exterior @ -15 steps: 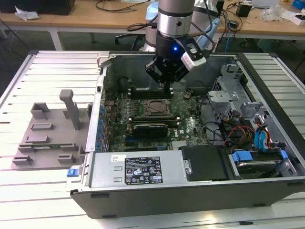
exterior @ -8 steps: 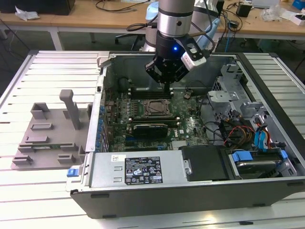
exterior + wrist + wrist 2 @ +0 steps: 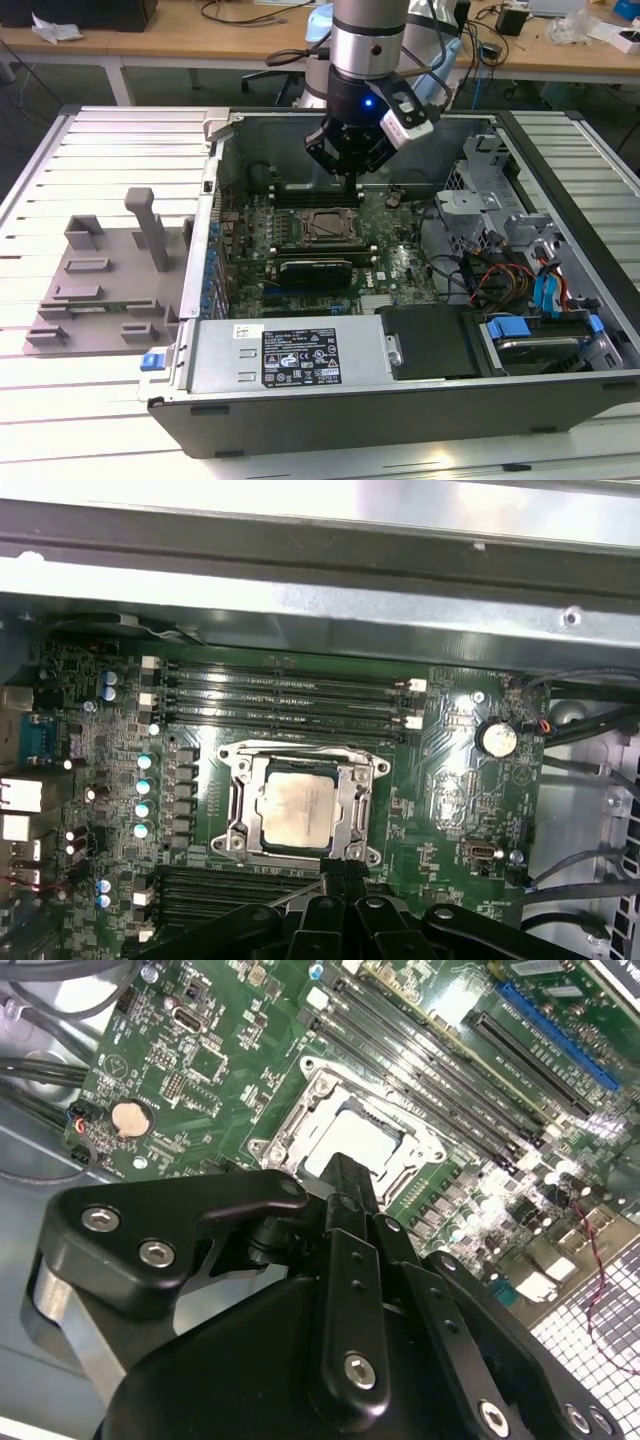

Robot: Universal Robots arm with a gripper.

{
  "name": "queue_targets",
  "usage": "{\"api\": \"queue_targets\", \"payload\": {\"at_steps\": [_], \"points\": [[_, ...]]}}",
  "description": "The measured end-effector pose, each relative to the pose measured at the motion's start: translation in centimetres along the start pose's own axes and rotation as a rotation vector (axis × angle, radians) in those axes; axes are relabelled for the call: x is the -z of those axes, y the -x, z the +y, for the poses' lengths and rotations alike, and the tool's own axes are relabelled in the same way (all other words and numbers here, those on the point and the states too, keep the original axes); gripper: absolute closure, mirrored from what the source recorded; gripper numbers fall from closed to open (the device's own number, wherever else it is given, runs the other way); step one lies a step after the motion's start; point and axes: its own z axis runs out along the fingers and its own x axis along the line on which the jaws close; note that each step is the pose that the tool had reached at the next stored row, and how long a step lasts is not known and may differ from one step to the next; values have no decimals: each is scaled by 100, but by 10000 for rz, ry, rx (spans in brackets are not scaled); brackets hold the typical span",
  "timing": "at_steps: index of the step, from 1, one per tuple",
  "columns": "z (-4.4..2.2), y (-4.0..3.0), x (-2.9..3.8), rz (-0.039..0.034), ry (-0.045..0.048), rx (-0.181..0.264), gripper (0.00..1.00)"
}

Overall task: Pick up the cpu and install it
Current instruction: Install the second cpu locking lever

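Observation:
The cpu (image 3: 300, 805) lies flat in the motherboard socket (image 3: 305, 770), its silvery top plate facing up inside the metal frame. In the second wrist view the cpu (image 3: 365, 1145) shows just past my fingertips. My gripper (image 3: 340, 875) hovers above the board beside the socket's edge, shut, with nothing between its fingers. In the exterior view my gripper (image 3: 350, 175) hangs inside the open computer case (image 3: 400, 400), just behind the socket (image 3: 325, 225).
A grey plastic tray (image 3: 100, 285) with raised blocks sits on the slatted table at the exterior view's left. Memory slots (image 3: 290, 700) run beside the socket. Cables (image 3: 500, 280) and drive bays fill the case at the exterior view's right.

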Motion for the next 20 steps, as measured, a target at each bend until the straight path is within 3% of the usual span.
{"api": "queue_targets", "payload": {"at_steps": [4,8,9,10,11,12,13,16,17,20], "points": [[-88,-7,-6,0,0,1,89],[-241,-19,-18,0,0,1,89],[-309,-26,-32,-1,17,1,89],[-319,-27,-35,-3,41,1,89],[-331,-30,-37,-7,97,0,89],[-352,-36,-40,-25,302,-1,89],[-376,-44,-44,-48,589,-4,89],[-430,-53,-52,-72,894,-5,89],[-459,-58,-57,-77,945,-6,89],[-468,-60,-163,-78,954,-6,89]]}}
